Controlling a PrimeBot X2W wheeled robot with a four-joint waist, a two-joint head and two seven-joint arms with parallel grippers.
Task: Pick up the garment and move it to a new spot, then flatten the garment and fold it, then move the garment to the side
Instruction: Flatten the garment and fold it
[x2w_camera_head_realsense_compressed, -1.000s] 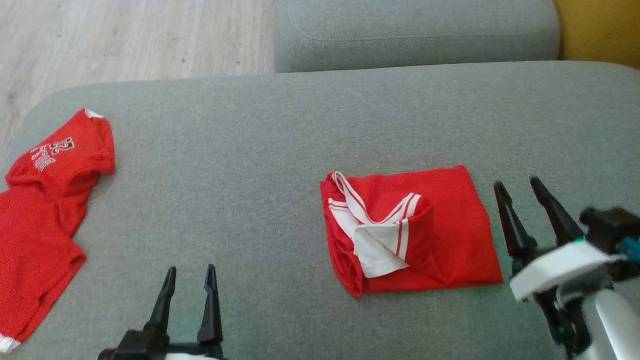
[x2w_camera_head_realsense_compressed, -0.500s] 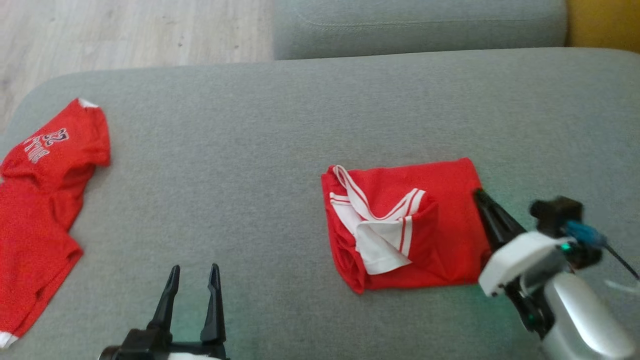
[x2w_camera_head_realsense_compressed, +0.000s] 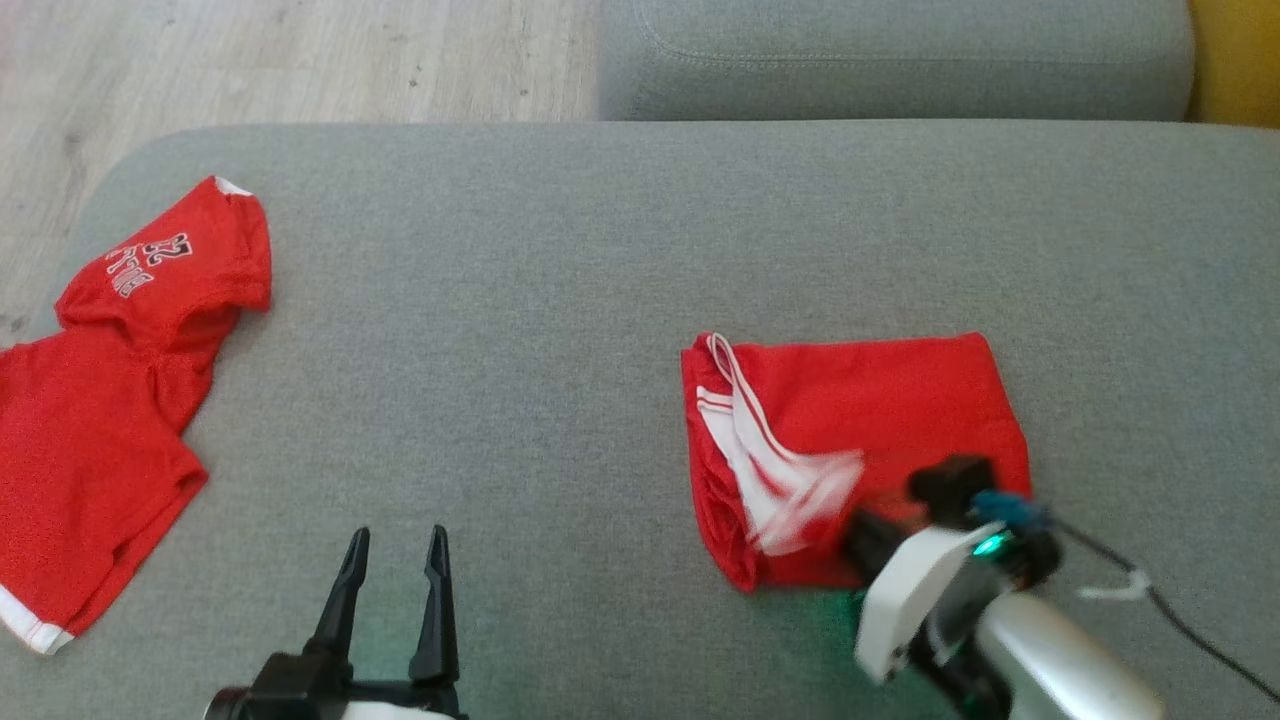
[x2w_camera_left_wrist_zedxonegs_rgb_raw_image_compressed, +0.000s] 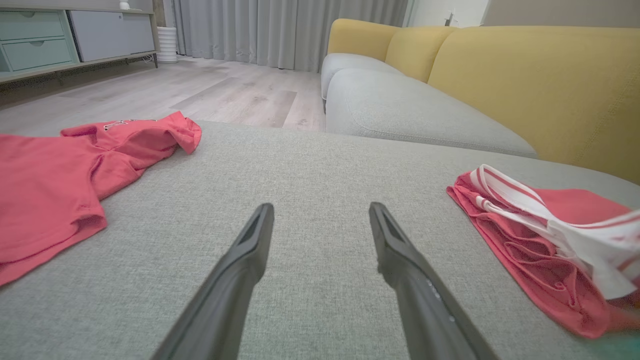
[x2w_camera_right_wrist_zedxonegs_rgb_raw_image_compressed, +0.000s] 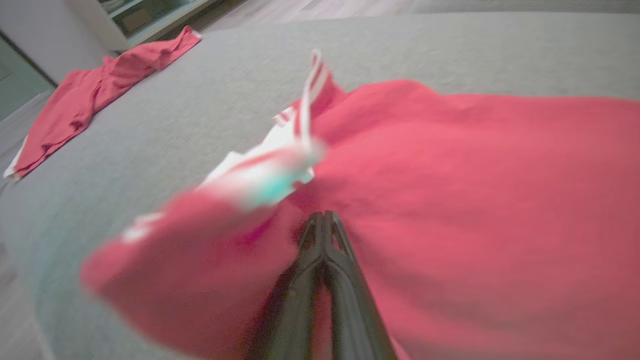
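Right gripper (x2w_camera_right_wrist_zedxonegs_rgb_raw_image_compressed: 324, 216) pinched shut on the folded garment (x2w_camera_head_realsense_compressed: 880, 400)
It lies right of centre on the cushion (x2w_camera_head_realsense_compressed: 500, 300), well apart from the shirt (x2w_camera_head_realsense_compressed: 100, 420) at left; left gripper (x2w_camera_head_realsense_compressed: 398, 537) hangs open. Lift low and turn the loose flap over to the left so your pinch takes only the flap and the fold holds
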